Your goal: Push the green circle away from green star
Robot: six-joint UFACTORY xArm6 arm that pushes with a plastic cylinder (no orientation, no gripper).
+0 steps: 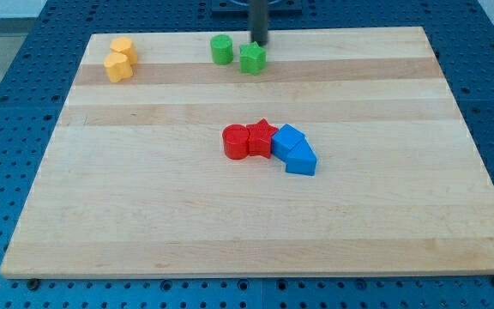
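Observation:
The green circle point(221, 50) sits near the view's top edge of the wooden board point(144, 215). The green star point(252, 58) lies just to its right, a small gap between them. My tip point(258, 43) comes down from the view's top and ends just above the green star's top right, to the right of the green circle.
Two yellow blocks point(120, 59) touch each other at the view's top left. In the middle, a red cylinder point(235, 142), a red star point(262, 136) and two blue blocks point(294, 149) lie bunched in a row. Blue pegboard surrounds the board.

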